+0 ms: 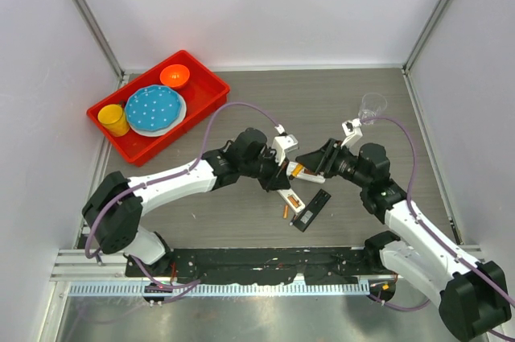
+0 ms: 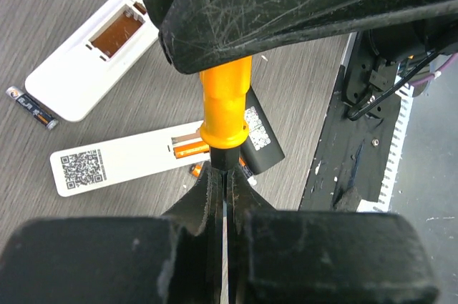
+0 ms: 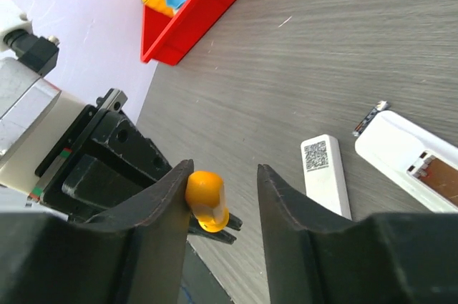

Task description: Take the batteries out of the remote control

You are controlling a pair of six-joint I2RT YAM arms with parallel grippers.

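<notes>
My left gripper [image 1: 283, 171] [image 2: 224, 168] is shut on an orange-handled screwdriver [image 1: 296, 170] [image 2: 225, 104], gripping its black collar. My right gripper [image 1: 315, 166] [image 3: 225, 189] is open with its jaws around the handle's end [image 3: 206, 200]; one finger touches it. Below lies a white remote with a QR label [image 2: 122, 161] [image 3: 325, 172], its compartment holding an orange battery [image 2: 189, 149]. Another battery [image 2: 197, 169] [image 1: 286, 212] lies beside it. A second white remote [image 2: 93, 61] [image 3: 411, 161] lies open with an empty compartment. A loose battery [image 2: 32, 107] [image 3: 368, 119] lies by it.
A black flat piece with a label [image 1: 312, 210] [image 2: 257, 132] lies next to the remote. A red tray [image 1: 205, 70] with a blue plate, orange bowl and yellow cup stands at the back left. A clear cup [image 1: 372, 105] stands at the back right.
</notes>
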